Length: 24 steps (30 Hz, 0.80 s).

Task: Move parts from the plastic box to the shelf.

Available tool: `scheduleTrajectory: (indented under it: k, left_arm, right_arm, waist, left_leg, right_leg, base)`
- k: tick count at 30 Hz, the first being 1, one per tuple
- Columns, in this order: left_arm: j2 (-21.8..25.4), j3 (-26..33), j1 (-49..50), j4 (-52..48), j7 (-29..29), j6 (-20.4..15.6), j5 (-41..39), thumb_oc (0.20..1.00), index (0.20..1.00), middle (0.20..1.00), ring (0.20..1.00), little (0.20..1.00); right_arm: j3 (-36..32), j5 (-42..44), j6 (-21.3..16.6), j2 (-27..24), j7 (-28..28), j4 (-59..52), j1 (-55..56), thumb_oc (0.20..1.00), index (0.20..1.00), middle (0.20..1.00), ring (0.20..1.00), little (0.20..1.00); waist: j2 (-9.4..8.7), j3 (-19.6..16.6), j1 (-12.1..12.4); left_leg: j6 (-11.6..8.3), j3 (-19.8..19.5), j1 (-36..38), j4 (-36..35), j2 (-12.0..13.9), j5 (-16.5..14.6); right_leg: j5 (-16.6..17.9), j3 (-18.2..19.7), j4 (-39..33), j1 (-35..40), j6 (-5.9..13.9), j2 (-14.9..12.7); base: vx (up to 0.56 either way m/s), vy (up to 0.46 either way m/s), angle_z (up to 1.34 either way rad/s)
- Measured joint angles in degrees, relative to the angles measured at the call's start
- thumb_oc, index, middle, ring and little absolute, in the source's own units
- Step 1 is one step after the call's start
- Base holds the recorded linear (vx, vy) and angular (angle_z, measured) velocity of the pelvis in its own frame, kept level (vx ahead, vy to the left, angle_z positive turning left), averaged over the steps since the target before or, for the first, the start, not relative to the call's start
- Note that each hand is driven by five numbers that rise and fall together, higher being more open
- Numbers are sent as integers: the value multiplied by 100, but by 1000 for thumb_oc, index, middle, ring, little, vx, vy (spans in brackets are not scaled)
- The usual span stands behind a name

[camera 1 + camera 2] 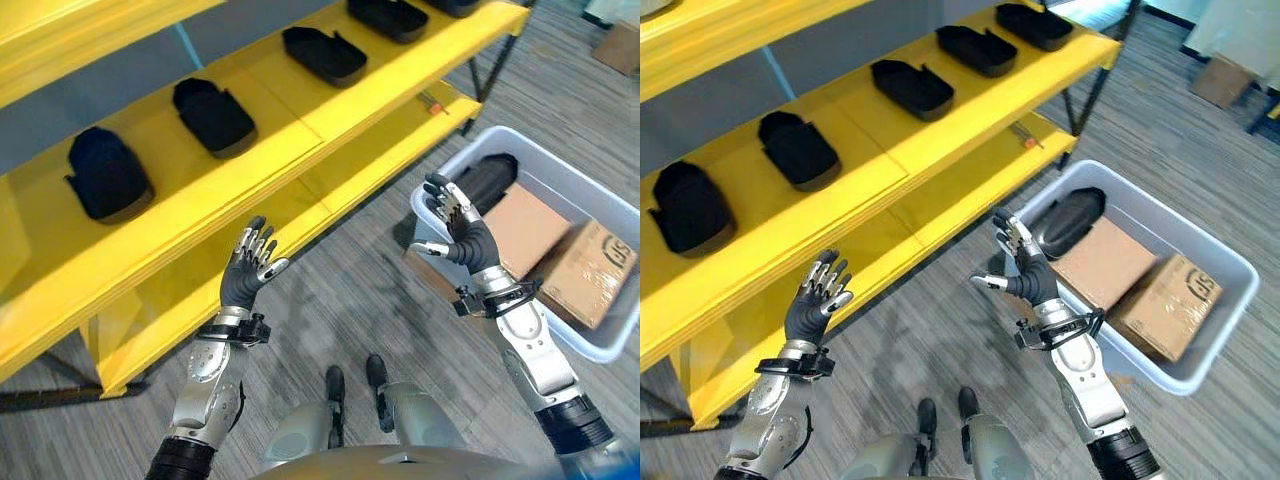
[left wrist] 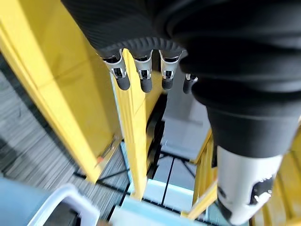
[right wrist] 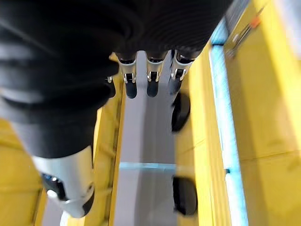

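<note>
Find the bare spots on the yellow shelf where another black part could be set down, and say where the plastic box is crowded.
On the yellow shelf, bare board lies between neighbouring black parts, and along the front edge. The lower shelf board looks bare but for a small tool. The plastic box is crowded: one black part and two cardboard boxes.

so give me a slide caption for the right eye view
Both hands, left and right, raised open and empty between the yellow shelf of black moulded parts and the grey plastic box.
</note>
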Motion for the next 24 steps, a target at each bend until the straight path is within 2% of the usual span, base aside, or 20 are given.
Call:
scheduleTrajectory:
  k: [1,2,3,4,5,6,7,8,9,11,12,14,16,18,19,20,21,22,23,24]
  left_arm:
    - [-36,10,-105,39,54,63,2,1000,1000,1000,1000,1000]
    - [-39,22,-131,54,103,56,-5,1000,1000,1000,1000,1000]
    - [-49,44,-115,77,137,21,-28,1000,1000,1000,1000,1000]
    - [-52,59,-107,133,147,30,-58,1000,1000,1000,1000,1000]
    - [-25,71,-34,176,143,22,-58,1000,1000,1000,1000,1000]
    - [-1,109,9,202,154,21,-61,1000,1000,1000,1000,1000]
    - [2,132,32,219,156,15,-60,1000,1000,1000,1000,1000]
    - [32,119,43,227,153,21,-59,1000,1000,1000,1000,1000]
    - [-57,95,0,260,160,38,-59,1000,1000,1000,1000,1000]
    - [-191,-49,125,224,148,48,-53,1000,1000,1000,1000,1000]
    - [-271,-50,130,226,158,66,-55,1000,1000,1000,1000,1000]
    - [-296,-100,46,226,158,66,-55,1000,1000,1000,1000,1000]
    - [-306,-169,-386,267,293,54,-57,1000,1000,1000,1000,1000]
    - [-331,-195,-466,332,354,39,-56,1000,1000,1000,1000,1000]
    - [-345,-155,-495,361,385,12,-57,1000,1000,1000,1000,1000]
    - [-354,-177,-539,372,391,15,-58,1000,1000,1000,1000,1000]
    - [-389,-192,-521,339,386,10,-56,1000,1000,1000,1000,1000]
    - [-388,-197,-443,338,387,18,-55,1000,1000,1000,1000,1000]
    - [-401,-203,-395,352,389,30,-55,1000,1000,1000,1000,1000]
    - [-442,-218,-379,404,395,30,-57,1000,1000,1000,1000,1000]
  right_arm:
    - [12,-8,27,-27,-48,5,-55,1000,1000,1000,1000,1000]
    - [33,-13,53,7,-90,28,-74,1000,1000,1000,1000,1000]
    - [93,-39,77,6,-95,29,-206,1000,1000,1000,1000,1000]
    - [94,-56,78,0,-101,42,-270,1000,1000,1000,1000,1000]
    - [128,-56,111,-4,-137,41,-282,1000,1000,1000,1000,1000]
    - [138,-69,114,0,-144,50,-270,1000,1000,1000,1000,1000]
    - [135,-130,124,-13,-182,52,-258,1000,1000,1000,1000,1000]
    - [82,-226,130,-25,-225,25,-156,1000,1000,1000,1000,1000]
    - [10,-233,142,-94,-218,45,-48,1000,1000,1000,1000,1000]
    - [-61,-233,179,-306,-266,108,-71,1000,1000,1000,1000,1000]
    - [-136,-232,181,-421,-278,108,-88,1000,1000,1000,1000,1000]
    - [-329,-231,182,-533,-328,108,-84,1000,1000,1000,1000,1000]
    - [-464,-220,111,-514,-485,331,-162,1000,1000,1000,1000,1000]
    - [-479,-215,126,-506,-509,534,-86,1000,1000,1000,1000,1000]
    - [-476,-216,109,-481,-501,653,-122,1000,1000,1000,1000,1000]
    - [-648,-214,114,-450,-501,665,20,1000,1000,1000,1000,1000]
    - [-741,-200,123,-415,-571,672,137,1000,1000,1000,1000,1000]
    - [-748,-169,122,-414,-633,652,156,1000,1000,1000,1000,1000]
    - [-751,-88,118,-429,-668,652,149,1000,1000,1000,1000,1000]
    - [-767,-44,111,-443,-667,656,158,1000,1000,1000,1000,1000]
  waist:
    - [97,133,-83]
    - [163,165,-60]
    - [209,211,1]
    - [320,294,-2]
    - [321,316,7]
    - [243,334,42]
    - [136,364,-4]
    - [-224,372,-26]
    - [-292,392,-82]
    - [-37,379,-73]
    - [30,369,-137]
    - [35,365,-256]
    - [35,338,-377]
    - [10,298,-342]
    - [-62,319,-336]
    - [-110,311,-257]
    - [-244,345,-178]
    - [-308,361,-193]
    - [-382,393,-163]
    - [-393,400,-157]
  left_leg:
    - [35,236,-49,150,49,22]
    - [-38,459,2,157,119,-60]
    - [-3,583,15,248,163,-195]
    - [-79,747,69,315,256,-214]
    - [-137,900,130,327,274,-215]
    - [-216,972,192,319,304,-266]
    - [-343,988,229,344,309,-266]
    - [-551,989,261,325,334,-191]
    - [-699,791,317,222,412,-127]
    - [-829,714,365,72,896,36]
    - [-793,585,365,50,1111,166]
    - [-708,452,375,63,1274,462]
    - [-956,302,191,474,1540,857]
    - [-1171,150,138,827,1636,1171]
    - [-1540,-277,-159,1399,1687,1398]
    - [-1566,-614,-666,2277,1724,1681]
    - [-1614,-845,-1110,2829,1650,1426]
    - [-1455,-880,-1273,2712,1400,955]
    - [-1308,-916,-1307,2220,1144,736]
    - [-1285,-900,-1410,1806,1134,705]
  right_leg:
    - [-165,-1113,580,-190,117,-860]
    - [-170,-2012,848,-214,86,-1512]
    - [-94,-2538,868,-224,161,-2018]
    - [52,-2564,705,-221,323,-2363]
    - [193,-2497,507,-233,561,-2714]
    - [272,-2495,224,-211,659,-2958]
    - [444,-2496,-137,-64,917,-3047]
    - [672,-2490,-424,324,852,-2920]
    - [1081,-2324,-600,532,694,-2657]
    - [905,-2401,-612,528,438,-2081]
    - [796,-2485,-561,525,282,-1844]
    - [603,-2538,-458,575,179,-1690]
    - [343,-2638,-368,566,21,-1482]
    - [182,-2503,-260,547,-136,-1361]
    - [30,-2394,-52,491,-270,-1333]
    - [-86,-2252,-24,487,-417,-1220]
    - [-75,-2162,-136,557,-477,-1221]
    - [-71,-2123,-237,623,-473,-1243]
    - [53,-2110,-341,688,-505,-1223]
    - [-3,-2000,-405,737,-403,-1084]
  base:
    - [158,-2,-157]
    - [213,-90,-101]
    - [10,-57,-97]
    - [151,-187,-93]
    - [81,-192,-79]
    - [185,-258,-58]
    - [136,-298,-22]
    - [198,-297,31]
    - [216,-311,32]
    - [184,-236,-13]
    - [205,-327,-27]
    - [212,-342,-1]
    - [202,-264,-8]
    - [218,-246,-34]
    - [145,-80,-46]
    - [148,-11,-50]
    - [99,20,-43]
    - [212,99,-51]
    - [262,183,-58]
    - [345,246,-47]
